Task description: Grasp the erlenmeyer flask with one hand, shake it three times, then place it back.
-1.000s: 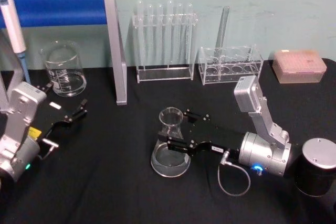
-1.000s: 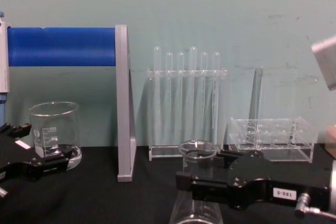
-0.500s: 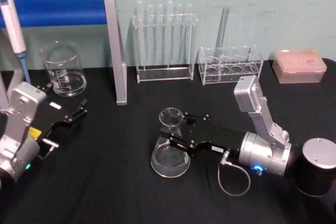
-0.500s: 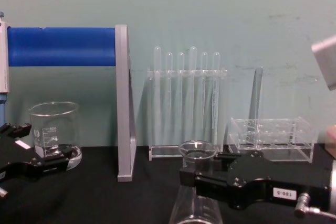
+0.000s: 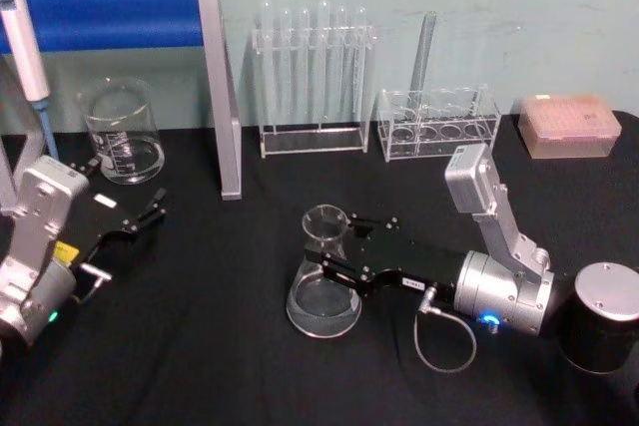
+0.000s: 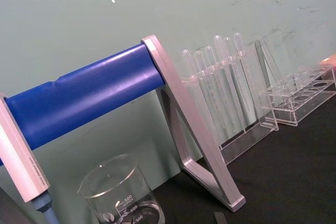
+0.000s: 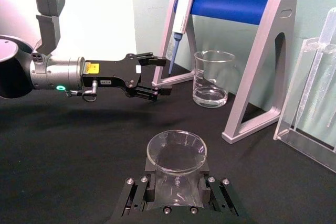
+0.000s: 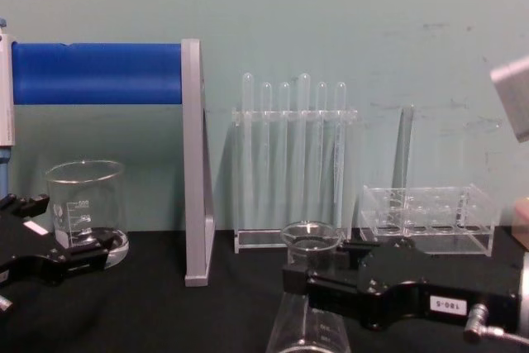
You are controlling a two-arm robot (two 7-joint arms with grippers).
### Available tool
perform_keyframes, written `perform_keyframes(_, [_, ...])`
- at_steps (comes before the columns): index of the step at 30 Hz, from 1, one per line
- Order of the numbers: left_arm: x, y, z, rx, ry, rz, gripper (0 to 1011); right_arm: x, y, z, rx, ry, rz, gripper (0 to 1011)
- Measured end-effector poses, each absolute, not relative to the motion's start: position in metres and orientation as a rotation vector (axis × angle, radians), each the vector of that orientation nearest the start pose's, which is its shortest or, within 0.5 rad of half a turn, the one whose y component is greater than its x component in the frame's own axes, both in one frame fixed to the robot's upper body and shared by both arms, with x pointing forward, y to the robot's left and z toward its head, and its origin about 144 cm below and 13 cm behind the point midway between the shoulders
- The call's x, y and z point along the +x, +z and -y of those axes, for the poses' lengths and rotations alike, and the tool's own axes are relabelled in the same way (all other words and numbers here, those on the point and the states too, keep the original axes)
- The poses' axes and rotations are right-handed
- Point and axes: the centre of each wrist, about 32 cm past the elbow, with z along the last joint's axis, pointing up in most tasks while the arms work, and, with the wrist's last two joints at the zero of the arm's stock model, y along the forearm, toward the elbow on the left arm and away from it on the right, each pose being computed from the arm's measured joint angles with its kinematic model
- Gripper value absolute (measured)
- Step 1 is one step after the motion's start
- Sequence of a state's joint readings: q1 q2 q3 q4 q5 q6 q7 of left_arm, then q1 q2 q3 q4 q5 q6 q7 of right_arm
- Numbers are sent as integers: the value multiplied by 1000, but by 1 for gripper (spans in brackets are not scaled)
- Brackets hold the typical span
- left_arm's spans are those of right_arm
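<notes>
The clear erlenmeyer flask (image 5: 323,281) stands upright on the black table, near its middle. My right gripper (image 5: 336,243) reaches in from the right at neck height and is shut on the flask's neck, one finger on each side. In the right wrist view the flask's round mouth (image 7: 176,153) sits between the black fingers (image 7: 137,193). In the chest view the flask (image 8: 310,241) rises just above the right gripper (image 8: 324,280). My left gripper (image 5: 148,214) hovers at the left, open and holding nothing, and the right wrist view shows this left gripper (image 7: 156,78) farther off.
A glass beaker (image 5: 122,134) stands at the back left under a blue pipette stand (image 5: 110,15) with a grey leg (image 5: 222,97). Behind are a test tube rack (image 5: 312,77), a lower clear rack (image 5: 439,122) and a pink box (image 5: 569,127). The black cylinder at the right is part of my right arm.
The right gripper's fingers have drawn in onto the flask's neck since a second ago. The flask stays on the table. The left arm has not moved.
</notes>
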State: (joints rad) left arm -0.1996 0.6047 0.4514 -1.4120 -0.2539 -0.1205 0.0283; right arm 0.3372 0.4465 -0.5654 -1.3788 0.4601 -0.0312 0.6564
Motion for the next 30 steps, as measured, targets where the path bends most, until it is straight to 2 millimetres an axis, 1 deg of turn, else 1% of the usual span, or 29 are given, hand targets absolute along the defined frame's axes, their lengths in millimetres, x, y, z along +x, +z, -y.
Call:
perform_keyframes(6, [489,1140,-310,304,1248,285,1001,518,1157,227,-113,-494,4,449])
perform_keyframes(14, [489,1140,-310,304,1248,285,1001,510,1167,226,-68,-534,12,449])
perform_keyframes(18, [489,1140,-310,304,1248,285,1001,502,1175,225,-33,-584,11,449])
perform_keyframes(26, [489,1140,-310,304,1248,285,1001,482,1194,226,21,-741,11,449])
perform_keyframes(30, [489,1140,-310,305,1248,285,1001,472,1203,231,24,-877,20,449])
